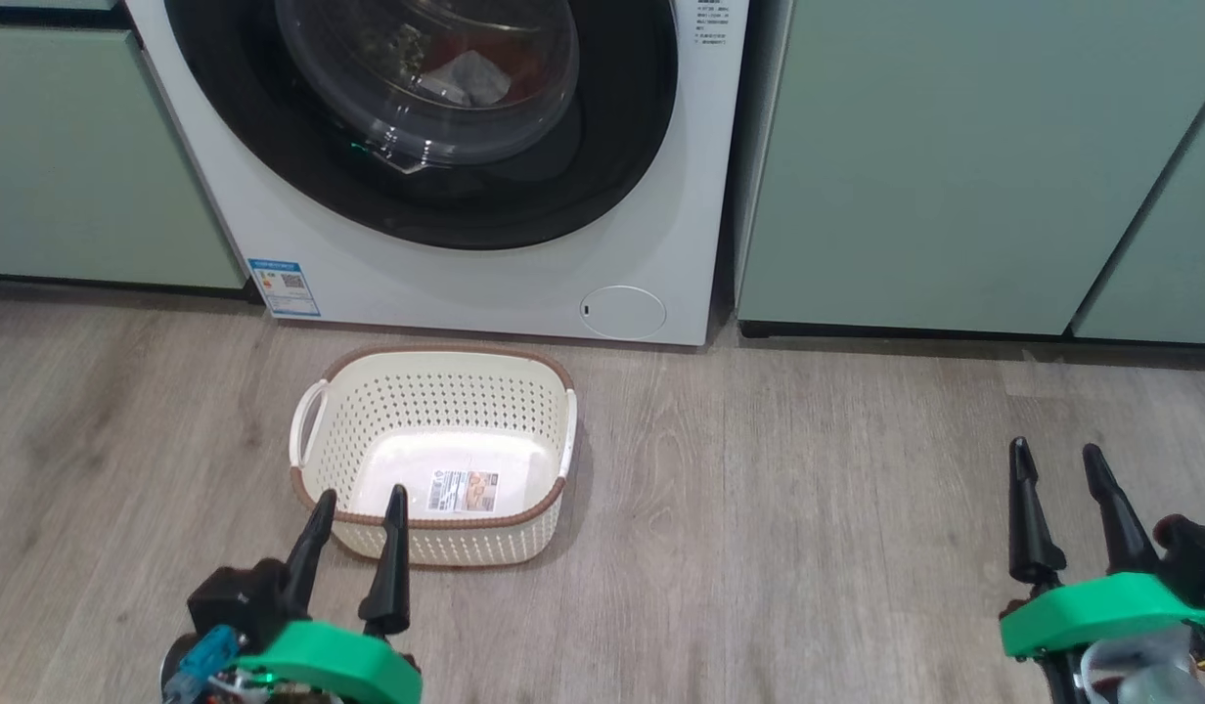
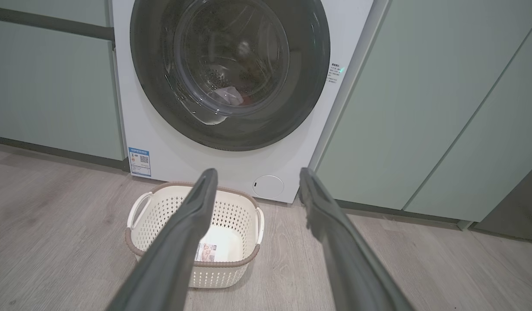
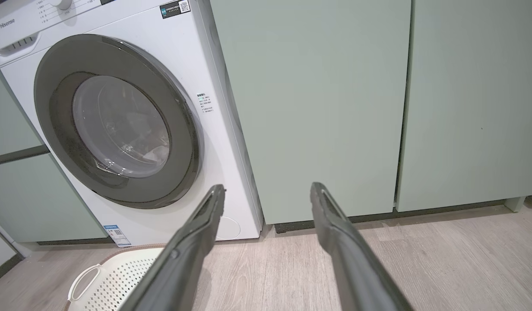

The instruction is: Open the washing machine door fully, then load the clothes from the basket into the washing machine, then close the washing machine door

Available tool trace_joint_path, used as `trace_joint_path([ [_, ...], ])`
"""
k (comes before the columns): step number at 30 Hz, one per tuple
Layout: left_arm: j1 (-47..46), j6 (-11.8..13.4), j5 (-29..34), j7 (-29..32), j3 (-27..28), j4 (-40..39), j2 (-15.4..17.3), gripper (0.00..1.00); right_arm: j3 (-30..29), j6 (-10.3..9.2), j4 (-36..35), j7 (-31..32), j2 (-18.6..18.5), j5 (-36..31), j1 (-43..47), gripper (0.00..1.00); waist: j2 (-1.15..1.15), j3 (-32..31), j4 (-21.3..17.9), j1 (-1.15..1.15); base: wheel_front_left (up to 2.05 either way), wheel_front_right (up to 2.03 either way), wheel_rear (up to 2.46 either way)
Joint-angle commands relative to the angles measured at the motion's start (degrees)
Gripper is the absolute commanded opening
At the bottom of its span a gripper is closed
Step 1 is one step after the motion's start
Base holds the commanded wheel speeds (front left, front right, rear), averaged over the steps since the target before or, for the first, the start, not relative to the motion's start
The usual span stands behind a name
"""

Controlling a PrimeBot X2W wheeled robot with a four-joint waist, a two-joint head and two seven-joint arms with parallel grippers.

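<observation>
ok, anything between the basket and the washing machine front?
No. In the head view just a narrow strip of bare wood-look floor separates the basket rim from the washing machine; the left wrist view agrees.

The light is even, soft and rather bright, seemingly from above: the basket (image 1: 436, 391) gives only a weak shadow on the floor (image 1: 808, 548) at its right side. The washing machine door (image 2: 229, 73) carries small white glints on its glass. In both wrist views the near fingers (image 2: 177, 246) are out of focus and the cabinet (image 3: 318, 108) edges lean at the borders
</observation>
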Motion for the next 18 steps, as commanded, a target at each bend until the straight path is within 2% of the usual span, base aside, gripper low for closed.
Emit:
trace_joint_path([
  [1,-2.1,-0.1,0.5,-0.6,2.1,-2.2,0.5,1.00,1.4,-0.01,-2.1,-0.4,-0.4,-0.1,-0.9,1.00,0.00,0.0,0.1,0.00,0.00,0.00,0.00],
  [6,-2.1,0.2,0.4,-0.6,2.3,-2.1,0.5,1.00,1.4,-0.01,-2.0,-0.4,-0.4,-0.1,-1.0,1.00,0.00,-0.1,0.1,0.00,0.00,0.00,0.00],
  [18,-2.2,-1.5,-1.2,-0.6,2.8,-1.6,0.5,1.00,1.6,-0.01,-1.9,-0.4,-0.4,0.3,-1.0,1.00,0.00,-0.3,0.3,0.00,0.00,0.00,0.00],
])
